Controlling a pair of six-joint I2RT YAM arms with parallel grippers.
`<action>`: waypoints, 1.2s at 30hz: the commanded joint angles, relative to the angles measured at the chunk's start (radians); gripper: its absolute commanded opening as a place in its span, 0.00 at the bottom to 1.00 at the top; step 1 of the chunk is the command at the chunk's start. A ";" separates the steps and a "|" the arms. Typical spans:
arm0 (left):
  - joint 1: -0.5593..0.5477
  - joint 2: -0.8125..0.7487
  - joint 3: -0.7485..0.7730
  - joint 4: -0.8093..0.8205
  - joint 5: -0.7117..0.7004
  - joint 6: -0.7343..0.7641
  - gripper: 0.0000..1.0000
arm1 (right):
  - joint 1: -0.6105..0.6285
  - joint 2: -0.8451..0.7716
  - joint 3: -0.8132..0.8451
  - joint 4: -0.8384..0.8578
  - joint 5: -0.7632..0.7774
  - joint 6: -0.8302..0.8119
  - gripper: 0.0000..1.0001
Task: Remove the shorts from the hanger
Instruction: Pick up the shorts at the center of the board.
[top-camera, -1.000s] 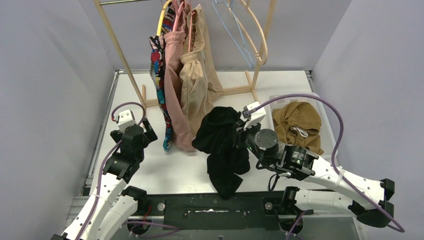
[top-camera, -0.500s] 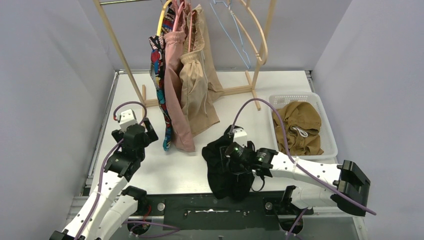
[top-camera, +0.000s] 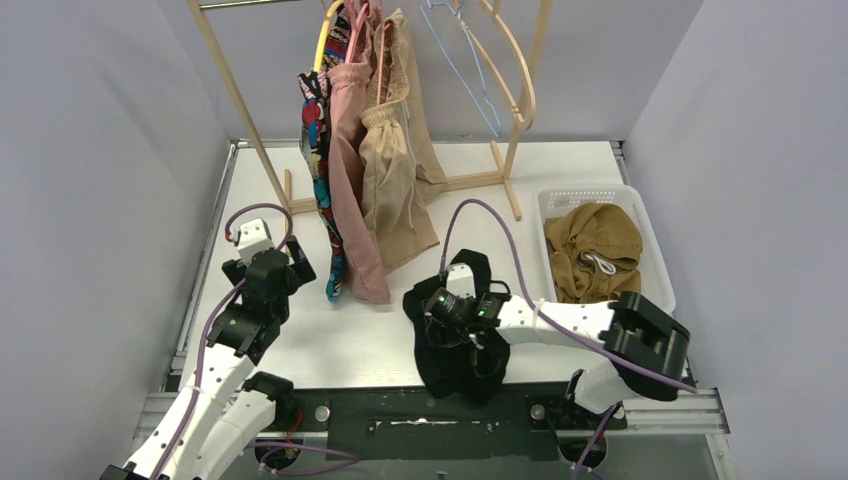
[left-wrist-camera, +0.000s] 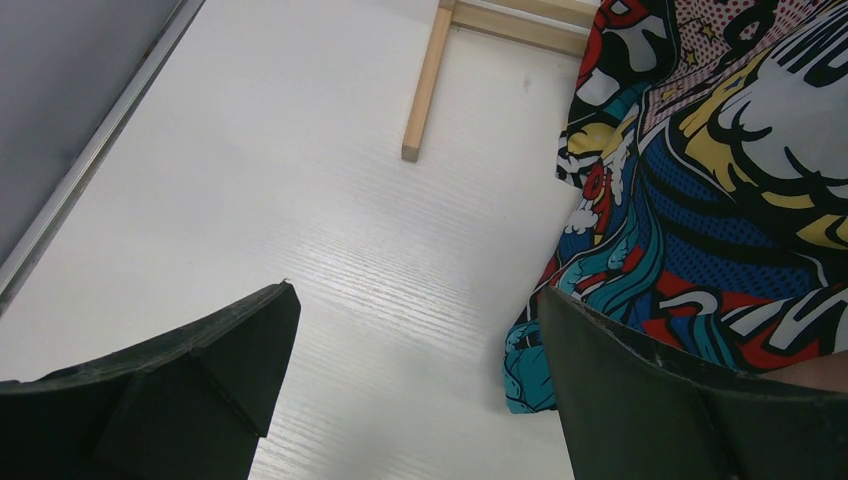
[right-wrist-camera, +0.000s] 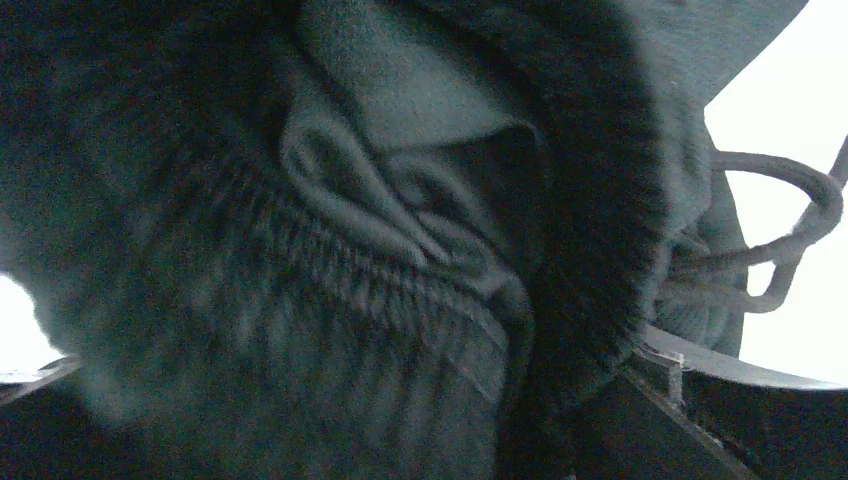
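On the comic-print shorts (left-wrist-camera: 720, 200) I see big cartoon letters, but they are cut off and I cannot read them. I see no other words.

My right pincer (top-camera: 432, 308) is down low on the black shorts (top-camera: 460, 360). Its two fingers stand wide apart, open, and the soft black cloth bunches up between them. Up close I see the gathered waist and a loop of drawstring (right-wrist-camera: 780, 230) off to one side. The black shorts lie in a heap on the white table (top-camera: 340, 340), off the rack, and the heap reaches the near edge. My right arm is bent low and reaches across to the left, from its base.

My left pincer (left-wrist-camera: 420, 330) is open too and holds nothing. It hangs over bare table, with the comic-print shorts just beside it. My left arm stands folded up near the left edge.

There is open table between my two arms, and more to the left of the wooden rack (top-camera: 240, 100).

The comic-print shorts, the pink shorts (top-camera: 350, 180) and the beige shorts (top-camera: 395, 180) hang close together on the rack — their hems come down near the table. The tan-brown shorts (top-camera: 595, 250) sit in the white basket (top-camera: 560, 200) by the right wall.
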 joint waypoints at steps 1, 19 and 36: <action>0.005 -0.002 0.047 0.038 0.006 0.000 0.91 | 0.007 0.132 -0.021 0.063 -0.032 0.049 0.98; 0.005 -0.026 0.045 0.033 0.001 -0.002 0.91 | 0.037 -0.068 0.076 0.003 0.250 -0.052 0.01; 0.005 -0.006 0.056 0.025 0.022 -0.002 0.91 | -0.008 -0.583 0.178 -0.232 0.610 -0.052 0.00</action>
